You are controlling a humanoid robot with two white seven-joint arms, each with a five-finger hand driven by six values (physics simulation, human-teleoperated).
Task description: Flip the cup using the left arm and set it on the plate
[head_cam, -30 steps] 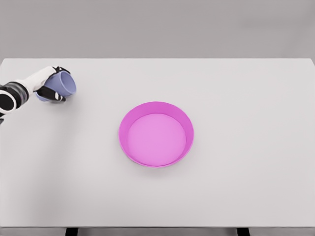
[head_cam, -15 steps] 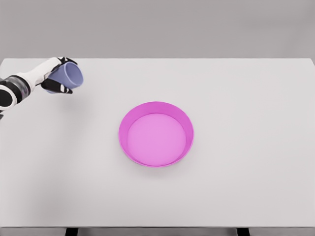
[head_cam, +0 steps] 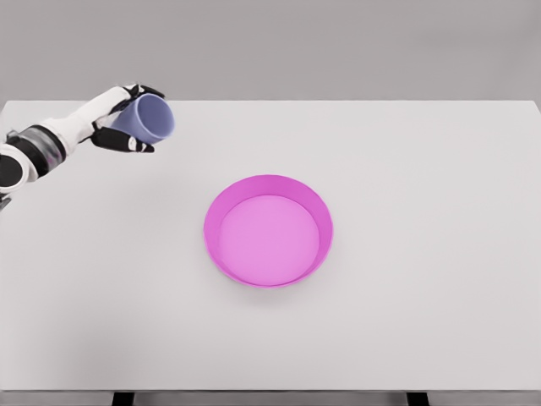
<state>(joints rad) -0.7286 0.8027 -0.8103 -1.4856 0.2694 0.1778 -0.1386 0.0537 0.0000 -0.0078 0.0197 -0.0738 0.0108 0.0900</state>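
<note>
White table (head_cam: 406, 321), grey backdrop; cup (head_cam: 150, 119) gripped in curled left hand (head_cam: 122, 127), tilted, mouth facing plate (head_cam: 269, 185), up-left of plate and well apart; advisable to finish turning upright before lowering, centred over plate.

Cup (head_cam: 150, 120): pale periwinkle blue, plain, its inside a slightly darker shade of the same blue. Plate (head_cam: 268, 184): bright magenta rim and wall, with a lighter pink floor, unpatterned. Left hand (head_cam: 120, 127): white shell with black fingertips and black joints; the forearm behind it is white with a black and grey band. Counter (head_cam: 423, 254): uniform light grey-white. Background wall: plain mid grey.
</note>
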